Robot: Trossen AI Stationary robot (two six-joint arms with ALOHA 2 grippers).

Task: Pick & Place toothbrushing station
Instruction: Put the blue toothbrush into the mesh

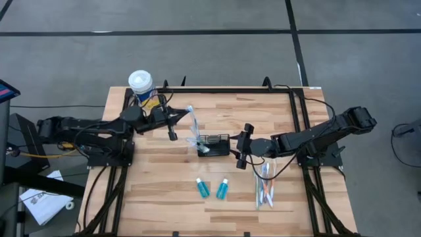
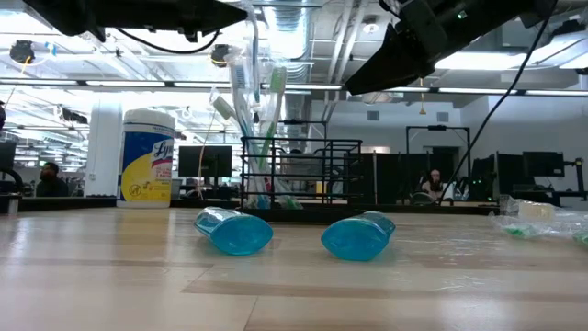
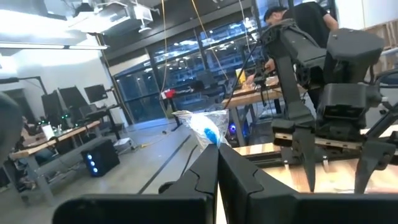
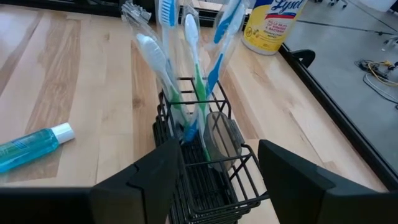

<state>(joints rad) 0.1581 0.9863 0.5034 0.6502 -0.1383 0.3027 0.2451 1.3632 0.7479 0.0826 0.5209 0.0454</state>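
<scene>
The right gripper (image 4: pixel 214 165) hangs with jaws part open at one end of the black wire basket (image 1: pixel 214 145), which stands mid-counter (image 1: pixel 164 191) holding wrapped toothbrushes (image 4: pixel 186 74). The left gripper (image 1: pixel 172 133) has its jaws clenched on one wrapped toothbrush (image 3: pixel 205 127) beside the basket. The high and low views show two teal tubes (image 2: pixel 234 232) lying in front.

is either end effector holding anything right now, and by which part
The left end effector is shut on a wrapped toothbrush, pinching its upper end while the lower end stands in the basket. The right end effector is open, holding nothing.
</scene>
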